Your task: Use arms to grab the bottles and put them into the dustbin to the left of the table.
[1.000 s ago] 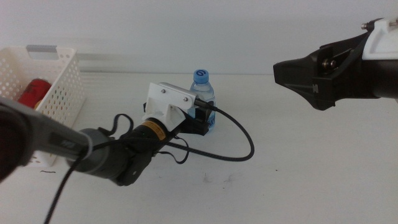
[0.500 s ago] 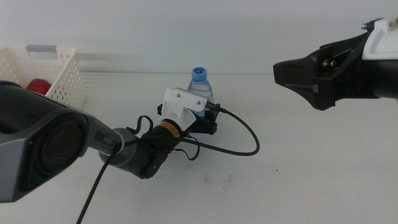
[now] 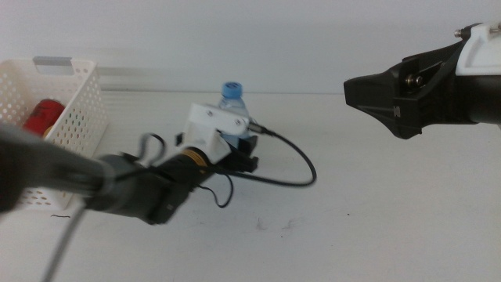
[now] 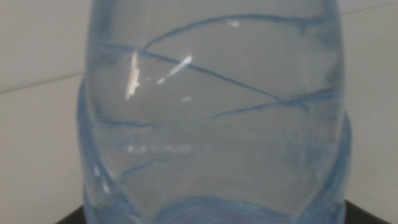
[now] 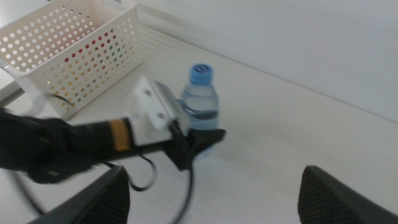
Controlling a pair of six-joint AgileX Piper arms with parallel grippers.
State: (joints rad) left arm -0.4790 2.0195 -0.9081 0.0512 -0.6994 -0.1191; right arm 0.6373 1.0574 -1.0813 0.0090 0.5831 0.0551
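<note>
Water bottle, clear with blue cap, stands upright, clamped in the left gripper; right gripper hovers, jaws spread, empty.

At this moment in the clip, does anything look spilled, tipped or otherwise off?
Nothing stands out. The water bottle stands upright with its cap on, the left gripper around its lower part. The dustbin sits upright at the table's left, a red can inside. No spill shows.
</note>
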